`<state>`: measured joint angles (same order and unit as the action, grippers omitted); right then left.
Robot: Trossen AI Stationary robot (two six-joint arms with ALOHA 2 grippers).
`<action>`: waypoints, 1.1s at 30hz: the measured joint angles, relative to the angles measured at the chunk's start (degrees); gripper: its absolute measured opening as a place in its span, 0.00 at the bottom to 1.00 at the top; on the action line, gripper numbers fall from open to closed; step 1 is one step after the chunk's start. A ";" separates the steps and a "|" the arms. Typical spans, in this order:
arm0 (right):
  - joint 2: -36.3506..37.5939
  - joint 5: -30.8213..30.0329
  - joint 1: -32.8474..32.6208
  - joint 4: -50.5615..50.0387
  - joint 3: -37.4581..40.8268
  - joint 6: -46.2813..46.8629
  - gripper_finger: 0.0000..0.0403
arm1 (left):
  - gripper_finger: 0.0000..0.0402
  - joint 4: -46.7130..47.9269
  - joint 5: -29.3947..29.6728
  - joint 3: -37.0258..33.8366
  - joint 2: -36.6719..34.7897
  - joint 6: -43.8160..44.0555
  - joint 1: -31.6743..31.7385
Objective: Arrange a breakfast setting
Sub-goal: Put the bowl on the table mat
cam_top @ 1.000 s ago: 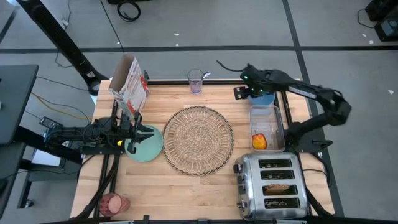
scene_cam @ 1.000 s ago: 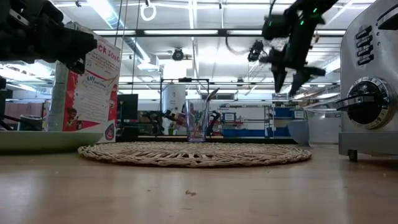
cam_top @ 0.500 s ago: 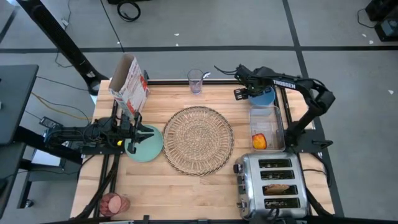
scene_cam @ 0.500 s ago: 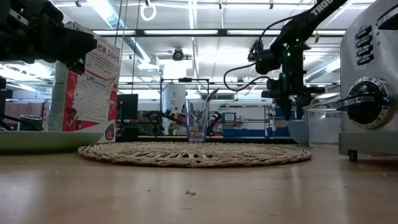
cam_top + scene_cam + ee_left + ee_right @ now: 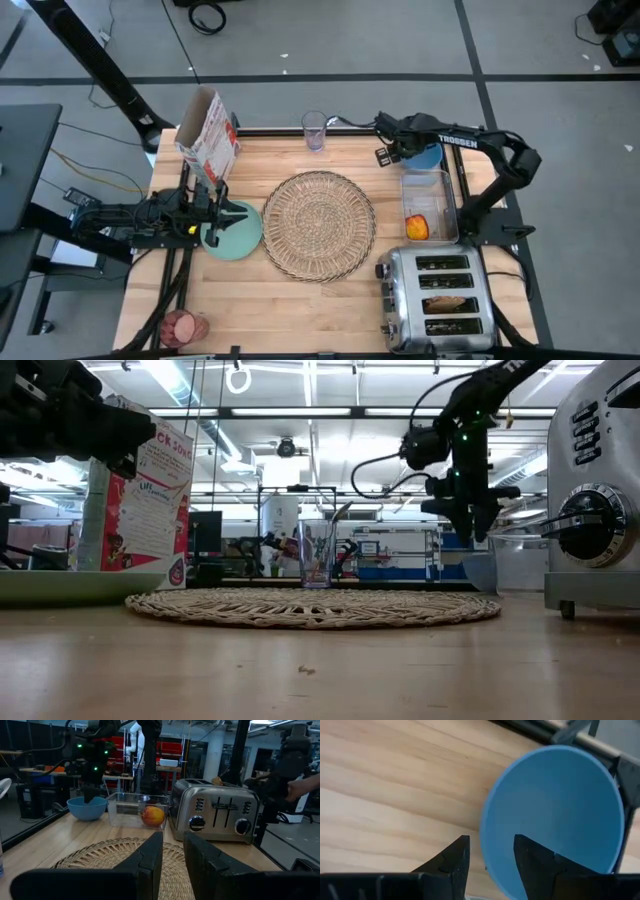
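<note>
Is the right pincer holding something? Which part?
Nothing yet. The right pincer straddles the small blue bowl at its rim, fingers apart from it.

Robotics lab: open hall, ceiling strip lights (image 5: 300,412), equipment racks (image 5: 172,755), grey floor with cables (image 5: 208,15), wooden workbench (image 5: 290,300).

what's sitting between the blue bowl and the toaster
A clear bin holding the apple lies between the bowl and the toaster, seen in the high view.
</note>
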<state>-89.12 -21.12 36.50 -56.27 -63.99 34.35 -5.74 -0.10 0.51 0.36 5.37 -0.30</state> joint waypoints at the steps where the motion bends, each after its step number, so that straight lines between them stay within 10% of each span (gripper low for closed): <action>1: 0.44 -0.60 -0.99 -0.21 0.00 0.06 0.40 | 0.21 0.00 0.00 0.00 0.00 0.00 0.00; 16: -2.95 1.49 1.79 0.00 0.00 4.28 0.59 | 0.21 0.00 0.00 0.00 0.00 0.00 0.01; 33: -5.49 0.63 2.67 7.59 6.63 6.80 0.37 | 0.21 0.00 0.00 0.00 0.00 0.00 0.01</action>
<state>-94.61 -20.49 39.17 -48.68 -57.36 41.15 -5.74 -0.10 0.51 0.35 5.37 -0.28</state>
